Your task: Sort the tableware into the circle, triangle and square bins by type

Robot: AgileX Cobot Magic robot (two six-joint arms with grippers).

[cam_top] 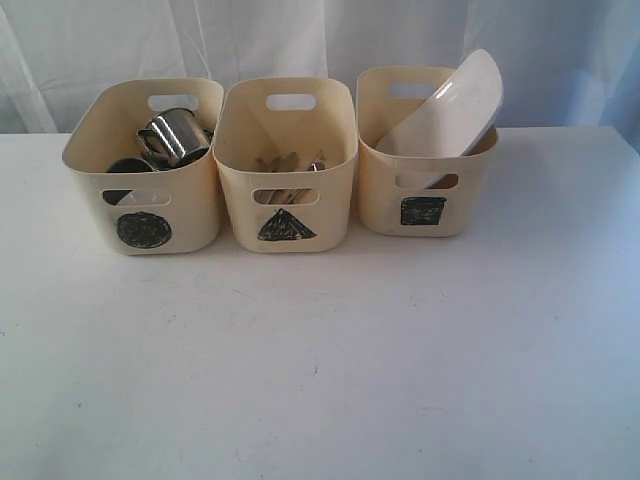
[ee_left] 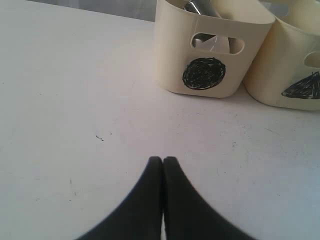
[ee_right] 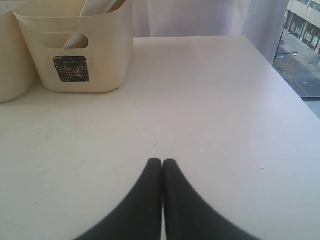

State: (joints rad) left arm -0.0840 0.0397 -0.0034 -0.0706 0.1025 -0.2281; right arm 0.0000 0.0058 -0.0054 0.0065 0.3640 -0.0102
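I have both tools pressed shut and empty, left tool [ee_left: 163, 160] and right tool [ee_right: 162, 161] low over the tabletop [cam_top: 320, 380]. Well ahead of the left stands the circle bin [cam_top: 195, 210] at eleven o'clock, holding a mug [cam_top: 172, 137]. The triangle bin [cam_top: 240, 210] is at twelve. Ahead of the right, at one, is the square bin [cam_top: 380, 205], with the plate [cam_top: 450, 110] tilted inside.

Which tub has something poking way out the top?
The square-marked tub on the right: a white square plate leans out above its rim. The circle tub and triangle tub keep theirs inside.
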